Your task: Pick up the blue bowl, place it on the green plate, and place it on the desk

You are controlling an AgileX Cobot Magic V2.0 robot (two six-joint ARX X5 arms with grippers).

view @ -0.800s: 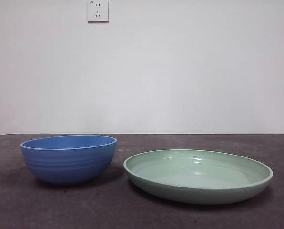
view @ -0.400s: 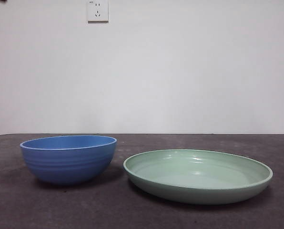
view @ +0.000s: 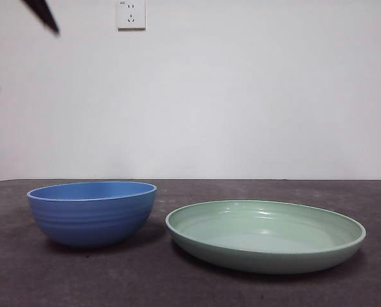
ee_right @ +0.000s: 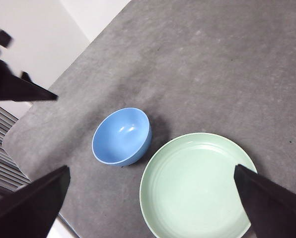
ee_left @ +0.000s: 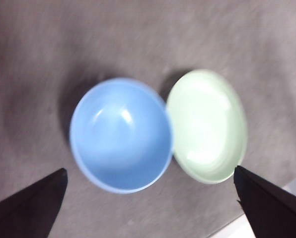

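Note:
The blue bowl (view: 91,213) stands upright on the desk (view: 146,281), left of the green plate (view: 265,235), with a small gap between them. My left gripper (view: 27,61) shows as two black tips at the top left of the front view, high above the bowl. From its wrist camera the bowl (ee_left: 120,134) and the plate (ee_left: 207,126) lie below, and the left gripper (ee_left: 149,169) is open and holds nothing. My right gripper (ee_right: 151,168) hangs open high over the bowl (ee_right: 122,136) and plate (ee_right: 197,186), also with nothing in it.
A white wall with a power socket (view: 131,14) rises behind the desk. The desk's edge (ee_right: 48,84) runs near the bowl's side in the right wrist view, where the left arm's black jaw (ee_right: 19,87) also shows.
The left gripper's black tips have come into the front view's top left corner and moved downward. Bowl and plate have stayed where they were.

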